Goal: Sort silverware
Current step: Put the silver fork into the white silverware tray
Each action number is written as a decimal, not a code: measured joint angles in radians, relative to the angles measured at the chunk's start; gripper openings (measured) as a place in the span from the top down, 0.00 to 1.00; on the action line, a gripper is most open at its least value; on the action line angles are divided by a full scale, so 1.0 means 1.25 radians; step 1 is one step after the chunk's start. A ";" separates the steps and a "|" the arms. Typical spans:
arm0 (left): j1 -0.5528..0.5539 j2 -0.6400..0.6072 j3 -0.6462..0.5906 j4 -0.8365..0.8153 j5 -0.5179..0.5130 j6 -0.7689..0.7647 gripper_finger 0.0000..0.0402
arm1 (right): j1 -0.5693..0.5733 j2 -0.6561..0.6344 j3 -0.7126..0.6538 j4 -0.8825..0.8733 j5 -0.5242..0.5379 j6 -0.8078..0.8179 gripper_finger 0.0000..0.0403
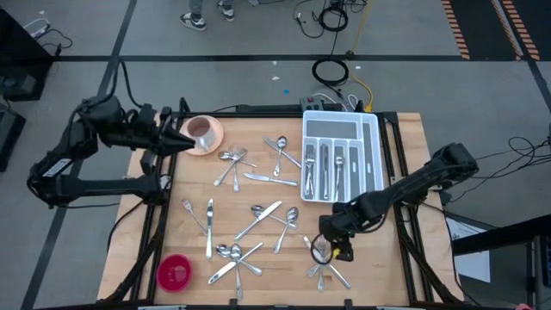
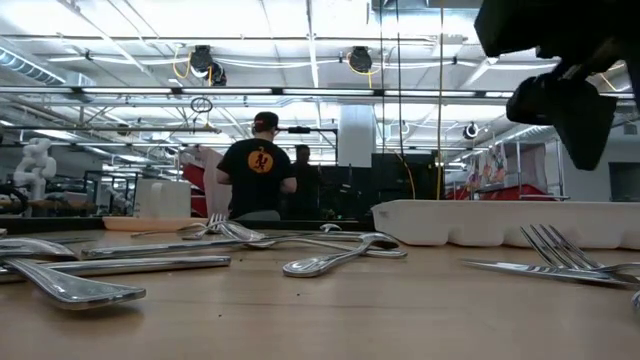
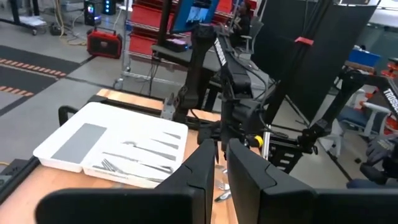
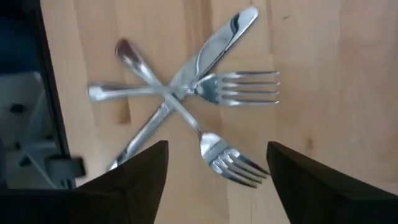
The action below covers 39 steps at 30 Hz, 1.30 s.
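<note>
The dark left gripper point(image 1: 188, 141) hangs at the far left corner of the pale wooden table point(image 1: 379, 258), just beside the pink cup on its saucer point(image 1: 204, 133), its fingers point(image 3: 249, 180) nearly pressed together with only a thin slit between them and nothing held. A round red bowl point(image 1: 174, 272) lies at the near left corner. The shiny silver metal silverware point(image 1: 258, 220) lies strewn across the middle of the table, with more pieces in the slots of the white compartmented plastic tray point(image 1: 372, 151) at the far right edge. Near the right edge the dark right gripper point(image 1: 322, 251) hovers with fingers point(image 4: 134, 180) spread wide over a crossed heap of two forks and a knife point(image 4: 186, 93), gripping nothing
</note>
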 joint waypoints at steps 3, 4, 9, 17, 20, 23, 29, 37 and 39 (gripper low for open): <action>0.000 -0.001 -0.010 -0.002 0.000 0.000 0.88 | 0.020 0.010 0.000 -0.014 -0.004 -0.057 0.30; 0.000 -0.001 -0.014 -0.004 -0.001 0.001 0.88 | 0.025 0.013 0.000 -0.017 -0.005 -0.076 0.29; 0.000 -0.001 -0.040 -0.018 -0.002 0.000 0.88 | 0.035 0.049 0.001 -0.022 0.000 -0.136 0.28; 0.000 -0.001 -0.049 -0.037 -0.025 0.001 0.88 | 0.035 0.130 0.001 -0.014 -0.004 -0.183 0.28; 0.000 -0.001 -0.049 -0.037 -0.028 0.001 0.88 | 0.036 0.154 0.001 -0.014 0.004 -0.186 0.28; 0.000 -0.001 -0.049 -0.037 -0.032 0.001 0.88 | 0.035 0.180 0.001 -0.014 0.040 -0.185 0.28; 0.000 0.000 -0.049 -0.037 -0.034 0.001 0.88 | 0.036 0.214 0.005 -0.027 0.047 -0.188 0.45; 0.000 0.000 -0.049 -0.037 -0.035 0.002 0.88 | 0.038 0.208 0.023 -0.057 0.024 -0.183 0.95; 0.000 0.000 -0.049 -0.037 -0.035 0.002 0.88 | 0.040 0.207 0.036 -0.057 0.017 -0.185 0.98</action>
